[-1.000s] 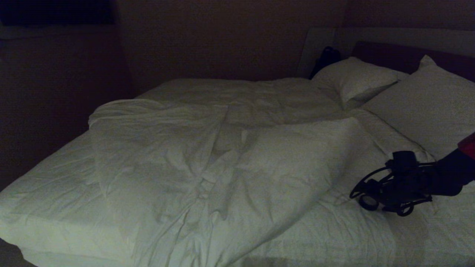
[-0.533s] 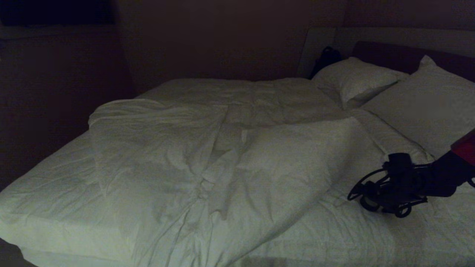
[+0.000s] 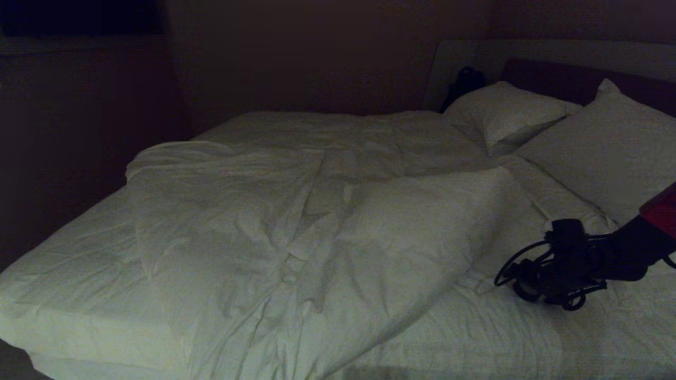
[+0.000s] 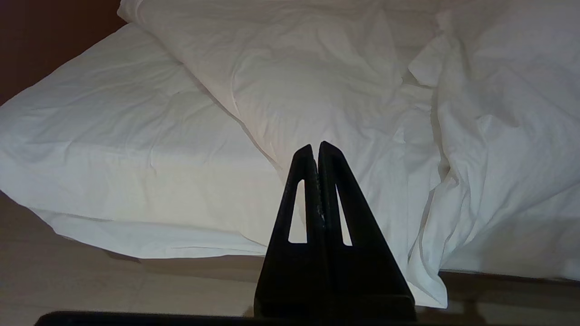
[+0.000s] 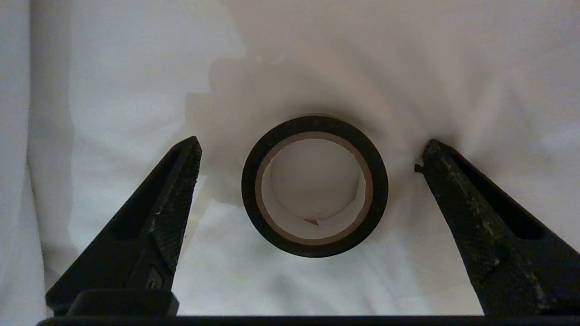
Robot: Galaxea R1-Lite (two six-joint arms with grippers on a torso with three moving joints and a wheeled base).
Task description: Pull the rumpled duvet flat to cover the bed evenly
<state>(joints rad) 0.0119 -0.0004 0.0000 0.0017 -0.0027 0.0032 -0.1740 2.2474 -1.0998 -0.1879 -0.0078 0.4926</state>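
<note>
Right gripper [image 5: 308, 154] is hovering spread wide over a black tape roll [image 5: 315, 185] lying between its fingers on the bed [image 3: 68, 274], rumpled duvet [image 3: 296, 227] lying off beyond its fingertips, left gripper [image 4: 316, 151] pressed together and parked; next: clearing the roll, then grabbing a duvet edge.

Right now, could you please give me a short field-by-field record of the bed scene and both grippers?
duvet: rumpled, bunched across the middle of the bed, sheet bare on both sides
pillows: two, at the headboard
roll of black tape: lying flat on the white bedding
right gripper: open, fingers either side of the tape roll, not touching it
left gripper: shut, empty, short of the bed edge
</note>
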